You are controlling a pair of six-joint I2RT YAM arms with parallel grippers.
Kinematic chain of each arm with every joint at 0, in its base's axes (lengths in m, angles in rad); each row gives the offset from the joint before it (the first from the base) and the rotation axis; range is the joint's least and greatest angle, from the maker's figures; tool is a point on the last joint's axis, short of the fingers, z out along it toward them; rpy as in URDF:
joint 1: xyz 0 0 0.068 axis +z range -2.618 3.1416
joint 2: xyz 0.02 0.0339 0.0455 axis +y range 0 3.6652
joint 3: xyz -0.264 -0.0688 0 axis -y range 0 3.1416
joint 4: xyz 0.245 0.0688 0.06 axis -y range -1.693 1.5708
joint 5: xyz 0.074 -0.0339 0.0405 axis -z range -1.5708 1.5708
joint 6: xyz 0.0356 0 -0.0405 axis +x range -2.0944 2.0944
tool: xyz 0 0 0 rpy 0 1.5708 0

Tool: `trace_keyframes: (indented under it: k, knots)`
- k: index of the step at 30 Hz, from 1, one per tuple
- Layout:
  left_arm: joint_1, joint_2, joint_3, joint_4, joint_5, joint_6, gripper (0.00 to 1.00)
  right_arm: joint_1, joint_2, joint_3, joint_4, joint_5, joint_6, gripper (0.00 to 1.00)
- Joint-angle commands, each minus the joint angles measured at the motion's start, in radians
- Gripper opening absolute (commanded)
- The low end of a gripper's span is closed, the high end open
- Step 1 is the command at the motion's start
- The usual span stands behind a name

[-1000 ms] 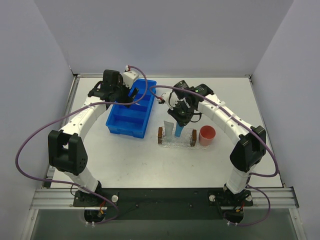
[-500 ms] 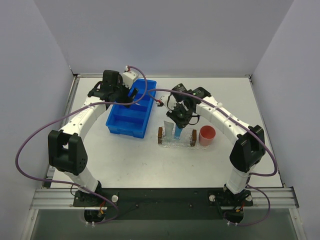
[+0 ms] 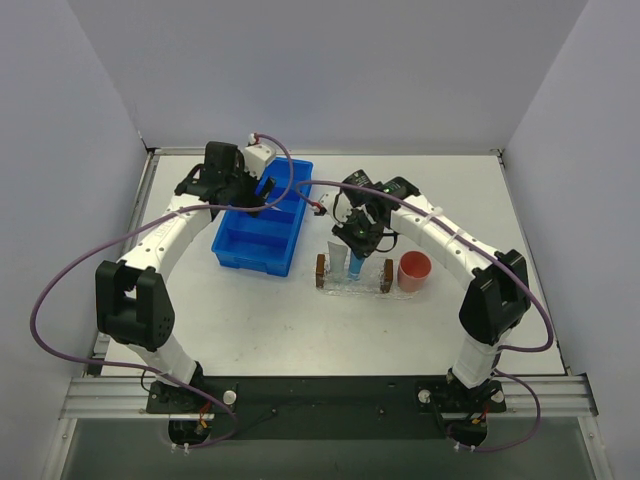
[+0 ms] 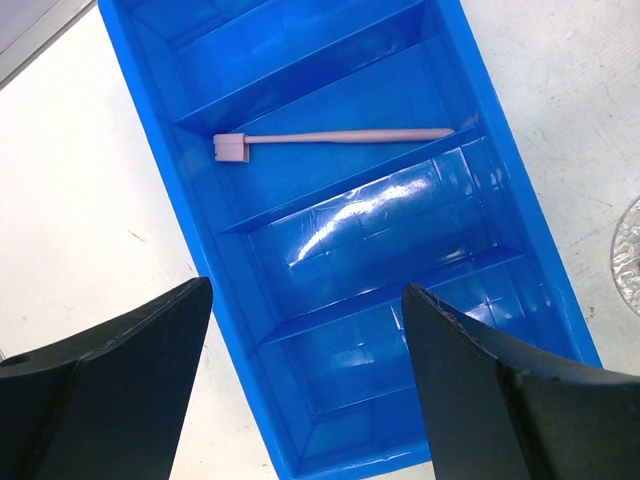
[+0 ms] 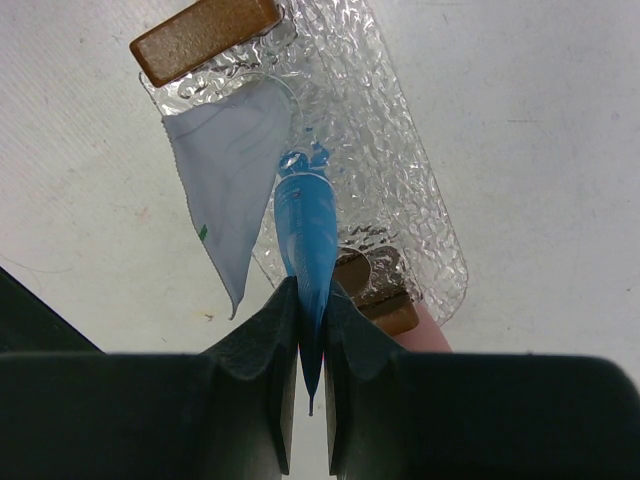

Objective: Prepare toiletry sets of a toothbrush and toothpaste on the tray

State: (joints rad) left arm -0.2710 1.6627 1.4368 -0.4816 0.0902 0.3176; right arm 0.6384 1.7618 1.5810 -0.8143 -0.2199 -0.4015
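A thin pink toothbrush (image 4: 330, 137) lies in a compartment of the blue bin (image 4: 160, 150). My left gripper (image 4: 305, 375) hangs open above the bin (image 3: 262, 225), nothing between its fingers. The clear glittery tray (image 5: 400, 190) with brown end blocks (image 5: 205, 35) sits on the table (image 3: 353, 280). A pale grey-blue toothpaste tube (image 5: 232, 175) stands upright in it, its tail pointing up. My right gripper (image 5: 311, 320) is shut on the tail of a brighter blue toothpaste tube (image 5: 303, 230), whose cap end touches the tray.
A round pink cup (image 3: 414, 270) stands just right of the tray, partly seen behind it in the right wrist view. The blue bin's other compartments look empty. White walls enclose the table on three sides.
My right gripper has shifted slightly left and down with the blue tube over the tray. The left arm has not visibly moved.
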Motion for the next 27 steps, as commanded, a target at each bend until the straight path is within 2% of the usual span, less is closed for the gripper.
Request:
trace_keyframes:
  k: [1,11,27]
  knots:
    - [0.01,-0.05,-0.006,0.031,0.005,-0.008,0.87,0.012,-0.028,-0.015,-0.008,0.017,0.004,0.01]
    - [0.012,-0.046,-0.001,0.032,0.005,-0.009,0.87,0.017,-0.024,-0.024,-0.005,0.024,0.006,0.06]
    - [0.012,-0.04,0.005,0.034,0.005,-0.006,0.87,0.02,-0.027,0.002,-0.006,0.037,0.02,0.28]
